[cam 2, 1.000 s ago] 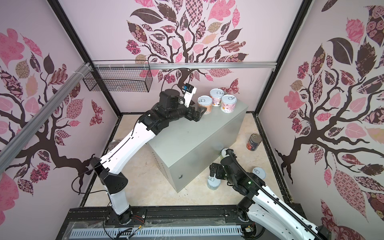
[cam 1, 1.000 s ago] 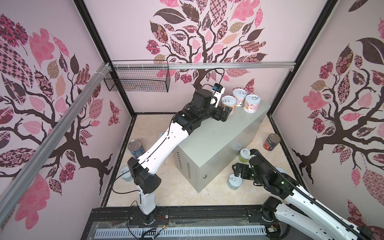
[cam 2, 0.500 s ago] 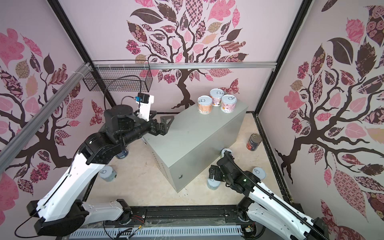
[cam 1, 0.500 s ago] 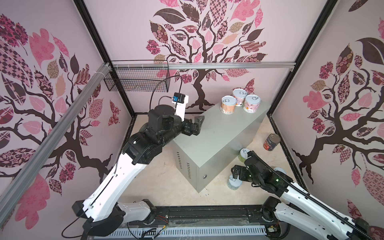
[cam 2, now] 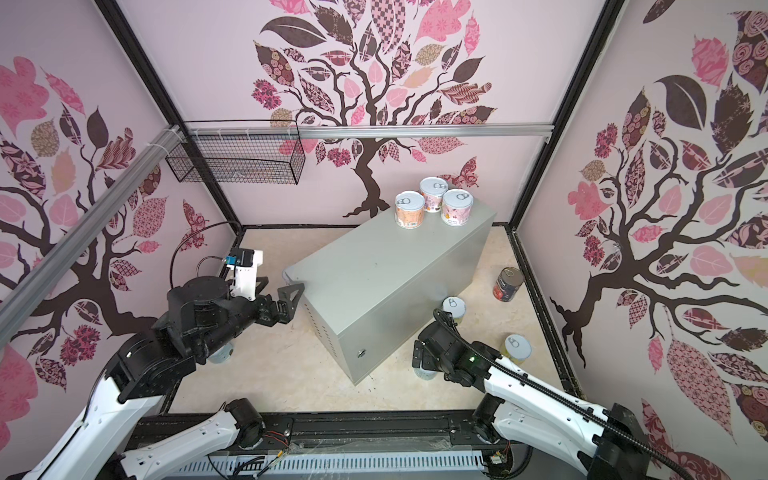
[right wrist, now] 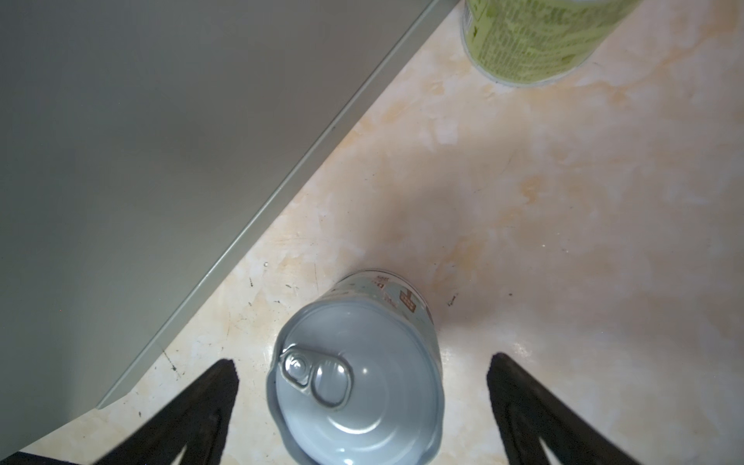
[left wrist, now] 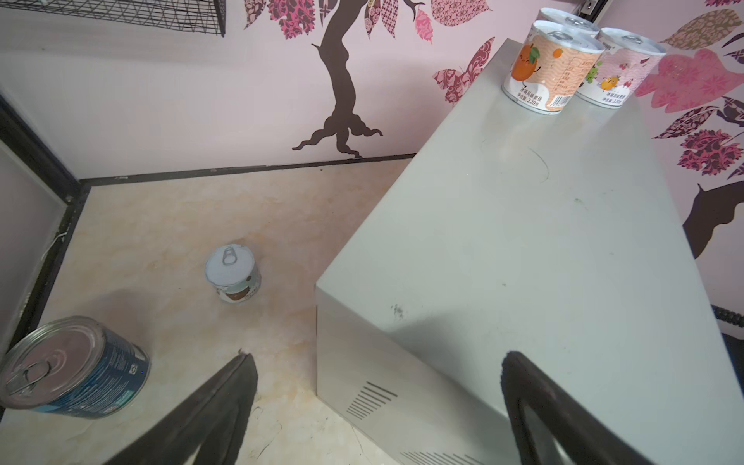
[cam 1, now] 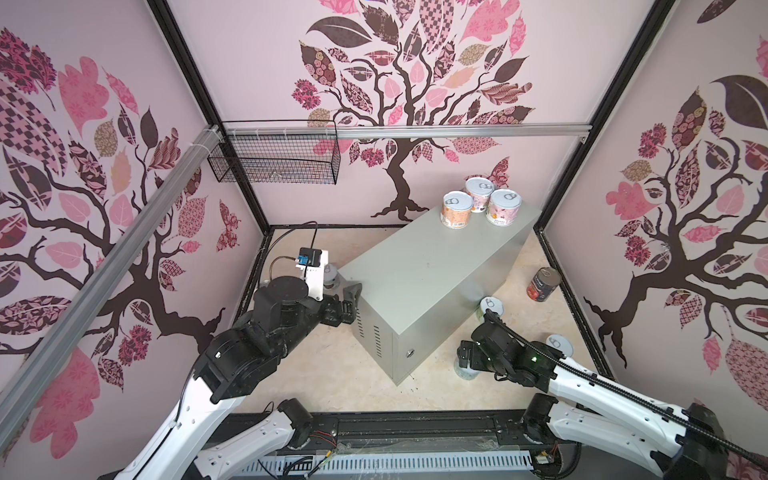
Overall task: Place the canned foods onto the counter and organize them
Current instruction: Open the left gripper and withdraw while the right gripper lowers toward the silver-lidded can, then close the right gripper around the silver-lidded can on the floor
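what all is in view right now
counter: one, light grey, mid-floor
pastel cans: three, orange, pink, counter's far end
tomato can: one, dark, floor right
green can: one, green, beside counter
yellow can: one, yellowish, floor right
pale can: one, grey-blue, beside counter
blue can: one, blue, floor left
white can: one, whitish, floor left
wire basket: one, black, wall rail
left gripper: one, black, open, beside counter
right gripper: one, black, open, over pale can

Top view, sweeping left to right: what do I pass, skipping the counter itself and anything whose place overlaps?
wire basket → left gripper, jaws open → orange-label can → rear pink-label can → fruit-label can → tomato can on the floor.
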Controlling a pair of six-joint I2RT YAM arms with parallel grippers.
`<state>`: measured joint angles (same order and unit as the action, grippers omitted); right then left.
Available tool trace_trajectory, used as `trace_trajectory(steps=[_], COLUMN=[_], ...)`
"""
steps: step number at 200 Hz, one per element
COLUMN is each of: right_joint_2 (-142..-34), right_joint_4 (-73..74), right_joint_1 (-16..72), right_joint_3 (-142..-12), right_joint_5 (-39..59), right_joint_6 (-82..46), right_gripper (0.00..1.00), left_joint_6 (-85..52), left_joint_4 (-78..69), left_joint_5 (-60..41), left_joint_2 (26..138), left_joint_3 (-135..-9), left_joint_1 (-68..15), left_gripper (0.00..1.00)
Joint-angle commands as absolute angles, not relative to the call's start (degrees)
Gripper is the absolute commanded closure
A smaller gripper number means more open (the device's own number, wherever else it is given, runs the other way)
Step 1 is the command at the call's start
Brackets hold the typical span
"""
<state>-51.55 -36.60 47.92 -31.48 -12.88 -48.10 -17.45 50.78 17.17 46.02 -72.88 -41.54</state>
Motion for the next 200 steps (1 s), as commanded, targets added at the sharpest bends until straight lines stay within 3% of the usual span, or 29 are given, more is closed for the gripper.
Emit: trace_trajectory(steps=[1,79,105,171,200], right_joint_2=[-53.44,-60.58,-60.29,-66.21,-66.46], right_joint_4=[-36.36,-33.57,-31.81,-28.58,-21.97], right_joint_1=[49.20,53.48,54.93,68.33,70.26], right_joint_3=[-31.13,-30.25,-28.04,-25.87,-22.65], right_joint_5=[-14.55,-16.59,-19.46,-31.65,-33.59], right_joint_6=[-50.11,-53.74,-55.19,-66.63,-68.46], right_gripper=[0.00,0.00,0.05,0.03,0.04], left_joint_6=[-18.29,-17.93,-18.10,-18.28,-18.90], left_joint_4=[51.17,53.12,53.37,54.62,55.05], left_joint_5=[19.07,21.01,21.12,20.74,20.08], left_joint_2=[43.56,36.69,34.63,30.70,29.67], left_joint_3=[-69.22,-64.55,-62.39,-58.90,-57.51], left_joint_1=[-41.22,-41.22,-41.22,-41.23,-41.22], left_gripper=[0.02,0.02,0.02,0.02,0.02])
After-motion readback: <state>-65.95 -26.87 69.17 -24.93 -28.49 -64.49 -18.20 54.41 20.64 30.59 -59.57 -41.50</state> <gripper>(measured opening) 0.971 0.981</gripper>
